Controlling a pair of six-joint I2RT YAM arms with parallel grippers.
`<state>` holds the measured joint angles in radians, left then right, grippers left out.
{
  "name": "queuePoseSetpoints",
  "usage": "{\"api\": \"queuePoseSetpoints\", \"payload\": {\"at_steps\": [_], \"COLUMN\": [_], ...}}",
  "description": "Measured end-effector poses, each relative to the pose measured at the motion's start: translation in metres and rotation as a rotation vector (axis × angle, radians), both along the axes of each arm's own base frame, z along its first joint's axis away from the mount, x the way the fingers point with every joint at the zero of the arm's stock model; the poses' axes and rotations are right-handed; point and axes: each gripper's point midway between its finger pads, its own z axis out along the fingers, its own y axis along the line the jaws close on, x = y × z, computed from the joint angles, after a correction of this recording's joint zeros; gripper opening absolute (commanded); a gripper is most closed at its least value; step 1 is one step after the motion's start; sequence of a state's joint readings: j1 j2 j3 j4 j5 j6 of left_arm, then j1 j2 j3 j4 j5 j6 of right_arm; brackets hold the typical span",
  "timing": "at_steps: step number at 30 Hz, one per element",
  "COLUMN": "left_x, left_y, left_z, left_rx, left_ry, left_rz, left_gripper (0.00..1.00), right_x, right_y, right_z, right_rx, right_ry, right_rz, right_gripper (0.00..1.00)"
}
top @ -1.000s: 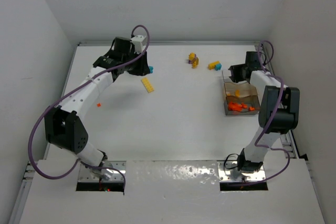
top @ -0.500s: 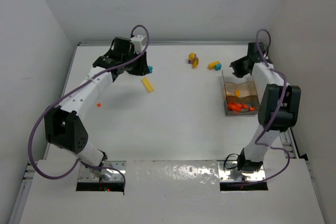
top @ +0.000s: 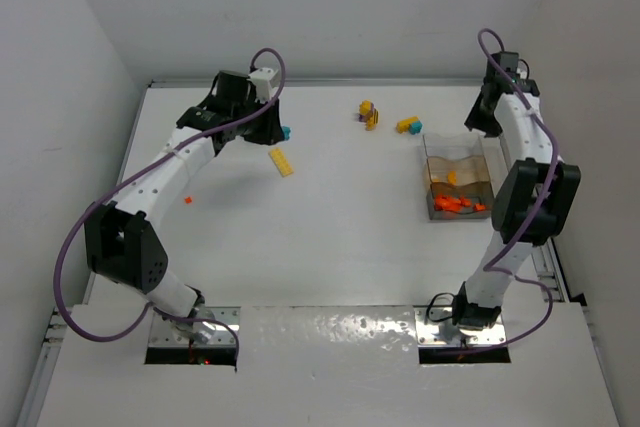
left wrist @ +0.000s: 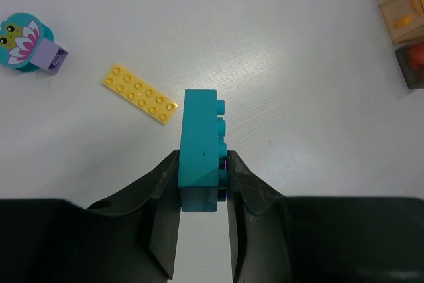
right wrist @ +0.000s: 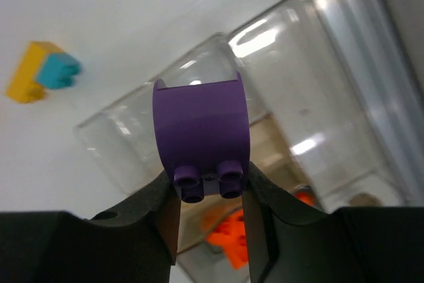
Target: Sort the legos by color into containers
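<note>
Lifting up and to the right by the far right corner of the clear box (top: 428, 175), the right gripper (right wrist: 212, 189) is clenching a purple brick (right wrist: 201, 127), so that piece is still undelivered. The left gripper (left wrist: 202, 164) is staying put, grasping a teal brick (left wrist: 200, 130).
</note>
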<state>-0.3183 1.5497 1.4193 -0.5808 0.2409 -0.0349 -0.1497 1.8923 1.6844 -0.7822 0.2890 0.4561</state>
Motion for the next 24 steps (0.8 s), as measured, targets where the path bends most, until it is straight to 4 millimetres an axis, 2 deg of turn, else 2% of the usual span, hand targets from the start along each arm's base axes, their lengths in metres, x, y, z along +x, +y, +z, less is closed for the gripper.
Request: {"api": "queuePoseSetpoints", "payload": {"at_steps": [3, 7, 10, 13, 19, 24], "left_x": [-0.001, -0.001, -0.001, -0.001, -0.002, -0.001], "left_y": [-0.001, -0.002, -0.002, -0.001, -0.001, 0.0], "left_z": [0.0, 0.0, 0.001, 0.002, 0.003, 0.003], "left_rx": [-0.004, -0.007, -0.007, -0.004, -0.004, 0.0], "left_ry": [0.001, 0.003, 0.002, 0.001, -0.002, -0.004], "left_rz": [-0.006, -0.01, -0.009, -0.007, -0.005, -0.001], "left_gripper": [0.0, 0.0, 0.0, 0.0, 0.0, 0.0], "right_x": [0.009, 0.012, 0.007, 0.008, 0.026, 0.028], "right_y": [0.028, 0.076, 0.096, 0.098, 0.094, 0.093], "right_z": [-0.012, -0.048, -0.074, -0.079, -0.054, -0.052], "right_rx": [0.174, 0.505, 0.667, 0.723, 0.768, 0.778], "right_ry": [-0.08, -0.182, -0.193, -0.225, -0.347, -0.369], "right_rz": [-0.027, -0.154, -0.29, -0.382, -0.432, -0.448], "right_gripper": [0.12, 0.11, 0.12, 0.17, 0.18, 0.18]}}
